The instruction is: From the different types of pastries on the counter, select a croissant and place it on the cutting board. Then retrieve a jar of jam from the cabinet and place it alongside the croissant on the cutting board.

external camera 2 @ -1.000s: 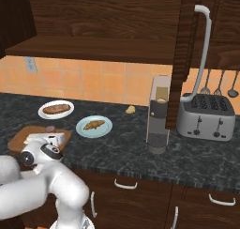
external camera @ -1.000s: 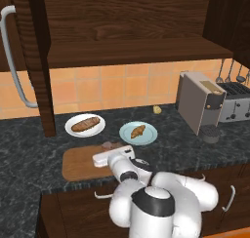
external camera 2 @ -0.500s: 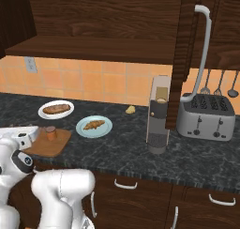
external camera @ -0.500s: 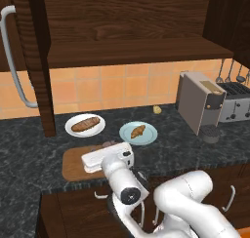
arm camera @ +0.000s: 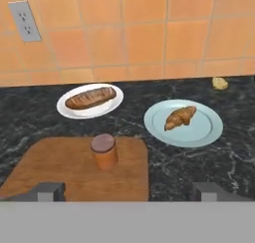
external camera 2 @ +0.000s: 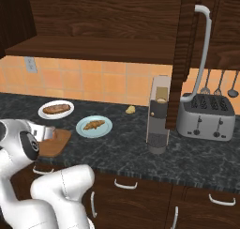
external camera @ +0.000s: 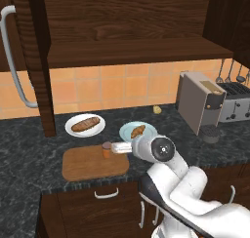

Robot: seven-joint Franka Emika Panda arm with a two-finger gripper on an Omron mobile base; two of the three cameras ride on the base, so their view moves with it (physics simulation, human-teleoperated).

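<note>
Simulated kitchen: dark speckled table [external camera: 29, 149], orange tile backsplash, dark wood cabinet [external camera: 132, 32] overhead.

Task status, judging from how things lie:
- jar of jam [arm camera: 104, 151] stands upright on the cutting board [arm camera: 55, 172], toward its 1 o'clock corner in the hand view. Looks placed.
- croissant [arm camera: 180, 117] sits on the pale-blue plate [arm camera: 204, 132], at 2 o'clock from the jar, well apart from the board. Not on the board, so that half reads as undone.
- Darker loaf [arm camera: 90, 97] on the white plate [arm camera: 64, 107], at 12 o'clock from the board. Leave it.
- Left to do: lift the croissant off the blue plate and set it beside the jar. Plenty of bare board at the jar's 9 o'clock.

pincer [arm camera: 127, 191]: released, fingertips [arm camera: 49, 191] wide apart, nothing between them, jar clear of both.

View differences:
- Hand view shows a wall outlet [arm camera: 26, 21] and the jar's pinkish lid clearly.
- Left base view shows the pincer [external camera: 117, 148] just beside the jar, at its 3 o'clock.
- Right base view hides the jar behind the arm; it gives the toaster [external camera 2: 204, 116] and the coffee machine [external camera 2: 159, 114].
- Small yellow lump [arm camera: 219, 82] by the backsplash in all three.
</note>
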